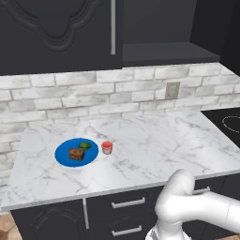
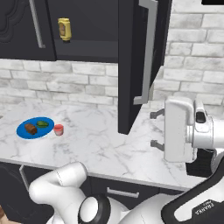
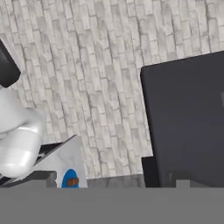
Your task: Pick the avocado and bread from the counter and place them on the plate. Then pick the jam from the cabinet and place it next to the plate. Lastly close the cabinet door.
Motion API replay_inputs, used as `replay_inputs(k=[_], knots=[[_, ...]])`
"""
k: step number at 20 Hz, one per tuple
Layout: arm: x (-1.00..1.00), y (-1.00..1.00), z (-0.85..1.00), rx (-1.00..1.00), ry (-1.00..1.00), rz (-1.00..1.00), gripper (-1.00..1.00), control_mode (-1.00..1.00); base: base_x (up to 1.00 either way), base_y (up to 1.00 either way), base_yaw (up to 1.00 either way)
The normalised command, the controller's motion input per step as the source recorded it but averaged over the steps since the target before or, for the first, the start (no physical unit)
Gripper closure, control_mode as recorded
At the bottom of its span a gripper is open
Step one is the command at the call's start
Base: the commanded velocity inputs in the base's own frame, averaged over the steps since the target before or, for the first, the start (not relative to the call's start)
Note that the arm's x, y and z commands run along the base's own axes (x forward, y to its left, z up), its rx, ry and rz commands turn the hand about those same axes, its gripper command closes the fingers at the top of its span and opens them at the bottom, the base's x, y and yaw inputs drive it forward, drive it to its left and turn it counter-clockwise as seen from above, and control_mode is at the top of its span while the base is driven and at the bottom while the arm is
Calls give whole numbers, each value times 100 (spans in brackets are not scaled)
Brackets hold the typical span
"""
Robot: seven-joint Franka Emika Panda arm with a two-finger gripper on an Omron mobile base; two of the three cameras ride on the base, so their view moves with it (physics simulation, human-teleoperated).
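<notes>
Two dark fingers of the end effector (image 2: 154, 129) are standing wide apart and are holding nothing; they are pointing at the open cabinet door (image 2: 139, 61), just beside its outer edge, below the lower end of the long metal handle (image 2: 148, 52). The door is hanging out over the table (image 2: 100, 144), edge-on to the right base camera.

Judging from the scene, the door is the only part of the task that is remaining. It is looking stiff and rather heavy, turning on hinges, so it is probably not needing a grip at all: a flat push on its face, near the free edge and far from the hinges, is likely giving the easiest swing. The handle is smooth metal and may be slipping between the fingers.

Further out, the cabinet (image 2: 87, 30) is showing a yellow bottle (image 2: 64, 29) on its shelf. On the table, the plate (image 1: 63, 152) is carrying the bread (image 1: 76, 154) and the avocado (image 1: 85, 146), and the jam (image 1: 107, 147) is standing just beside the plate rim. These things are well apart from the door, so the swing is not threatening them.
</notes>
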Motion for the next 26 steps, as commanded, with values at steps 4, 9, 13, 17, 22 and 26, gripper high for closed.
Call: replay_inputs(k=[4,9,13,17,22,26], knots=[[26,0,0,0,2,0,-100,-100,0,0,0],[19,0,0,0,0,0,-100,-100,0,0,0],[16,0,7,0,0,0,-100,-100,0,0,0],[9,2,26,0,0,0,-100,-100,0,0,0],[11,12,17,0,0,0,-100,-100,0,0,0],[5,31,15,0,0,0,-100,-100,0,0,0]])
